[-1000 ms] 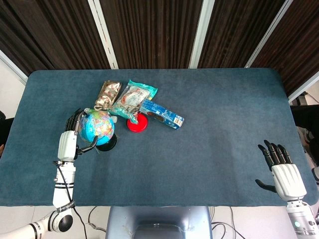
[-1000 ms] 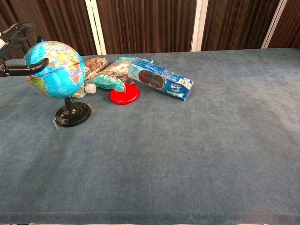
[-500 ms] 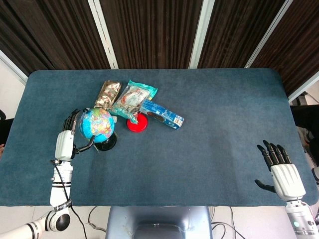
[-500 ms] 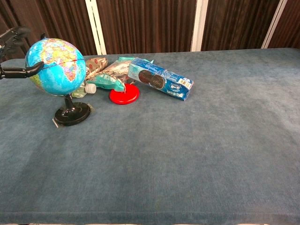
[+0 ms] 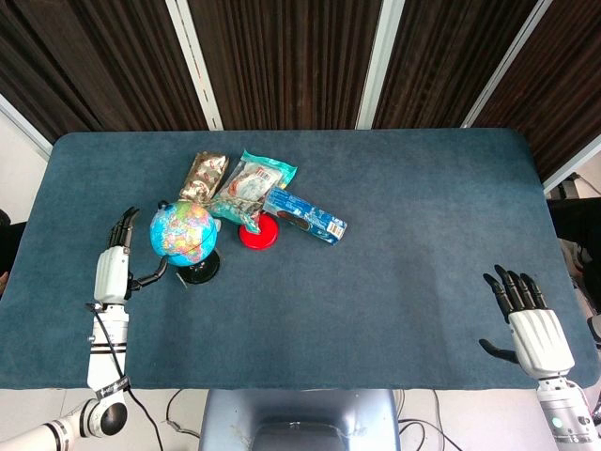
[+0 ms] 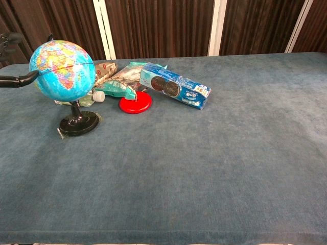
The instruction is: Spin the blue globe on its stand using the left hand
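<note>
Step in hand, by judgement: the spinning stroke. The globe [image 5: 184, 232] stands on its stand [image 6: 78, 123] at the bench's [image 5: 394, 282] left side. The left robot hand [image 5: 114, 272] sits just beside it, fingers spread, holding nothing; the thumb tip [image 6: 25, 79] appears to touch the globe. Next move likely calls for a sideways brush along the globe. Chest view cuts off most of that hand. The right robot hand [image 5: 531, 324] hovers open, well apart
</note>
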### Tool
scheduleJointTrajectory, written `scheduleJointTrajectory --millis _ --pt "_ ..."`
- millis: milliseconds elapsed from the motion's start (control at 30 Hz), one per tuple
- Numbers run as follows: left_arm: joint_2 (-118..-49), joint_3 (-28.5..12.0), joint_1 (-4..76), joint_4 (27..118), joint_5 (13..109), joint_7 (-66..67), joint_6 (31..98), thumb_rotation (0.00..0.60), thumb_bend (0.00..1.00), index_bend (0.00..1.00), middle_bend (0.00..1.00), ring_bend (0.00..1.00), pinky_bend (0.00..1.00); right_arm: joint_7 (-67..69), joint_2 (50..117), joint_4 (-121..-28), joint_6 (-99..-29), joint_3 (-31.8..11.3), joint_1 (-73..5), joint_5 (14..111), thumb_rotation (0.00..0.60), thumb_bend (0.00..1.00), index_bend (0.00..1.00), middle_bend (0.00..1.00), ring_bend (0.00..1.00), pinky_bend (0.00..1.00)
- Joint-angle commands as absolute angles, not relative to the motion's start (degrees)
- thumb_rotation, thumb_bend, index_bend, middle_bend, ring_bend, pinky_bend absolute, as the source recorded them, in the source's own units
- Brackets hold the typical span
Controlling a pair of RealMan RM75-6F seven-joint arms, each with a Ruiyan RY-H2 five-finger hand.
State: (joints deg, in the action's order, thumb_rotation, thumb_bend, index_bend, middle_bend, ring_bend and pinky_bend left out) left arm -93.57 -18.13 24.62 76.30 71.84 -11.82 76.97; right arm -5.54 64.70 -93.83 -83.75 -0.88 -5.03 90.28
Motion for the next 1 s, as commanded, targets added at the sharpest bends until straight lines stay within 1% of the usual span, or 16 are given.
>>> scheduleJointTrajectory --millis 33,433,933,1000 --pt "-93.5 -18.3 24.6 76.1 71.6 -11.9 76.9 0.549 0.31 0.00 0.00 0.00 0.08 -5.6 64.7 -93.9 -83.7 -0.9 -5.1 90.2 0.600 0.15 0.00 0.00 0.00 0.00" --pt "-93.3 -18.9 24.9 75.1 70.5 -12.2 75.8 0.544 0.31 0.00 0.00 0.00 0.08 -6.0 64.9 -93.9 -83.4 -1.0 -5.2 89.9 0.600 0.15 0.00 0.00 0.00 0.00" --pt "-93.5 -19.8 25.4 72.6 68.5 -13.3 73.7 0.553 0.31 0.00 0.00 0.00 0.08 -6.9 65.3 -93.9 -82.9 -1.2 -5.4 89.2 0.600 0.15 0.00 0.00 0.00 0.00" --pt "-93.4 -19.9 25.5 72.4 67.9 -13.3 73.2 0.546 0.31 0.00 0.00 0.00 0.08 -6.9 65.3 -93.9 -83.0 -1.2 -5.4 89.2 0.600 0.15 0.00 0.00 0.00 0.00"
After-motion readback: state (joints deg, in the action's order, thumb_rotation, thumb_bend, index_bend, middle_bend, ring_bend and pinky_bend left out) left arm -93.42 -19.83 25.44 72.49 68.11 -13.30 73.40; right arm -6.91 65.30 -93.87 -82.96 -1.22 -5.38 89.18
